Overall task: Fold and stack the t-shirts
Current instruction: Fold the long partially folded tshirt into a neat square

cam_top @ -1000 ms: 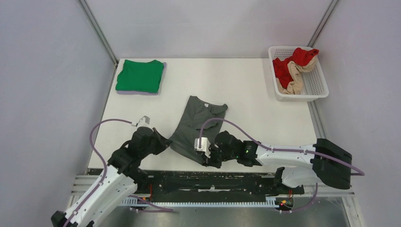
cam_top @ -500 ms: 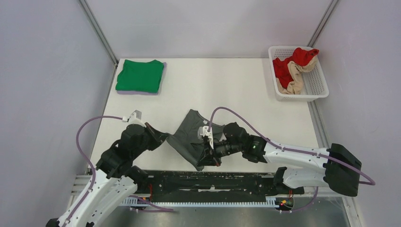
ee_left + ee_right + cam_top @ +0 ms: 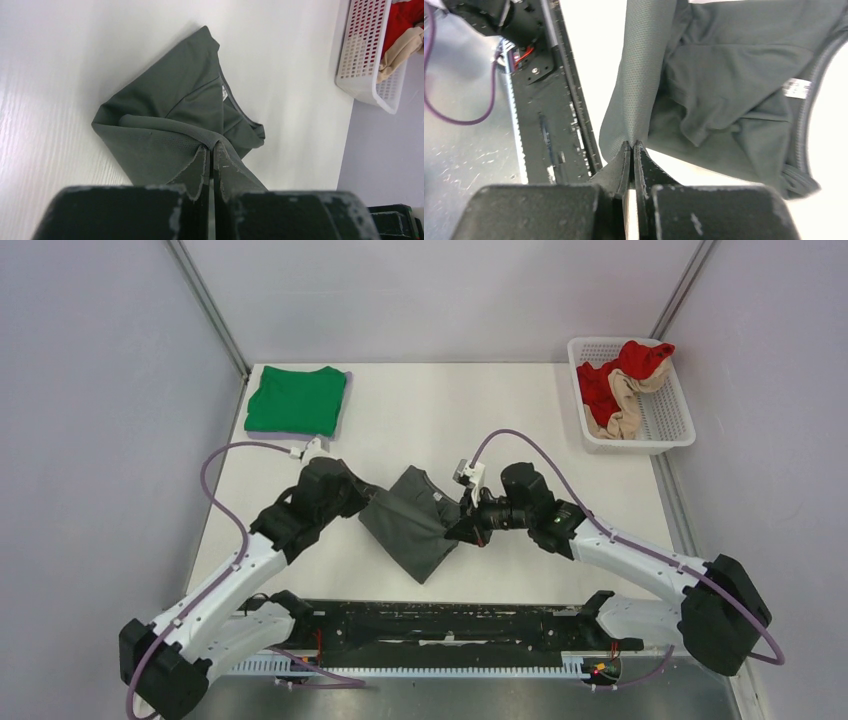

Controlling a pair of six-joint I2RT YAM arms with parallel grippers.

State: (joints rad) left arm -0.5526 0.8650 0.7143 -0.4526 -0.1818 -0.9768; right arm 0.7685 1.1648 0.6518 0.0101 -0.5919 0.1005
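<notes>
I count the bright green cloth t-shirt (image 3: 296, 400) as finished. It lies folded into a neat rectangle at the far left corner of the white table (image 3: 520, 440), close to the left arm's wrist. A thin lilac edge shows beneath it, and I cannot tell what that is.

The dark grey cloth t-shirt (image 3: 412, 530) is the one I am working on. It sits mid-table toward the near edge, between the two arms, partly doubled over and more a lopsided diamond than a rectangle. The left fingers (image 3: 207, 155) are clamped on a fold of fabric at its left side. The right fingers (image 3: 628, 152) are pinched on an edge at its right. In each wrist view the cloth runs straight into the closed tips, and the held edge is raised off the table and drawn over the rest of the garment. The collar and its white label lie on the side away from the arms' bases.

My judgement is that the task is roughly half done, with one shirt folded and the second mid-fold. I have yet to lay the held edge down flat, square the grey shirt to about the green one's outline, let go, then carry it across and set it on the green shirt.

The white plastic lattice basket (image 3: 640, 445) at the far right holds red and beige garments (image 3: 615, 385), which I take to be outside this job.
</notes>
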